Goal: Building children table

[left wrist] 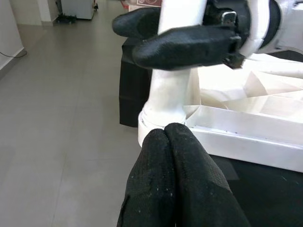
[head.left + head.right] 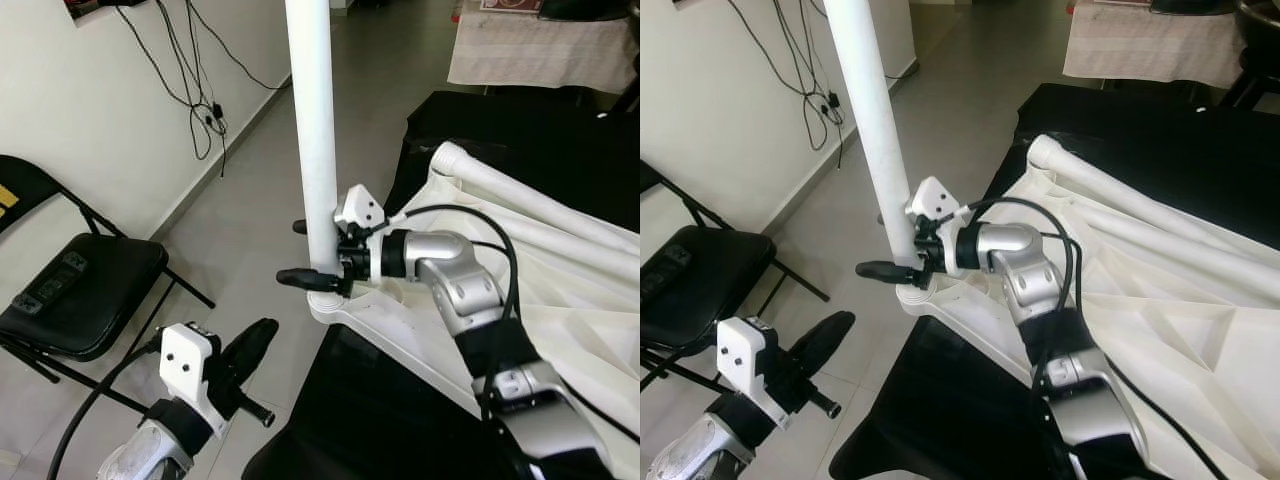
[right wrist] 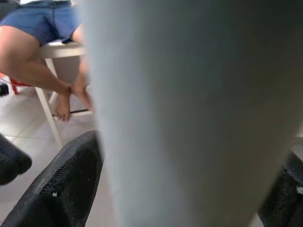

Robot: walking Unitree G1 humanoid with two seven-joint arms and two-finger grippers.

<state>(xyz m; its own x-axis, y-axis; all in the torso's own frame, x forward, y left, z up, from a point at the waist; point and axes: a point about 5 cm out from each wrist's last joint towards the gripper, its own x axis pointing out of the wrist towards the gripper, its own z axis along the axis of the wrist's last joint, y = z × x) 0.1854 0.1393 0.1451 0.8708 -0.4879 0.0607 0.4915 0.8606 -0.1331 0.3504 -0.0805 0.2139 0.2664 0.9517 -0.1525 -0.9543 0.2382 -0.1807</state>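
Grey floor; right gripper clasps table leg.

The right arm reached out leftward, its gripper fingers spread apart; the left gripper hung low, fingers pressed together

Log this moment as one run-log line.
right gripper: shut on white table leg, upright in corner socket | left gripper: shut, idle below | upturned tabletop: on black surface

Home room, lived-in.
Grey tile floor, black folding metal chair, dangling black wall cables, cloth-covered table.
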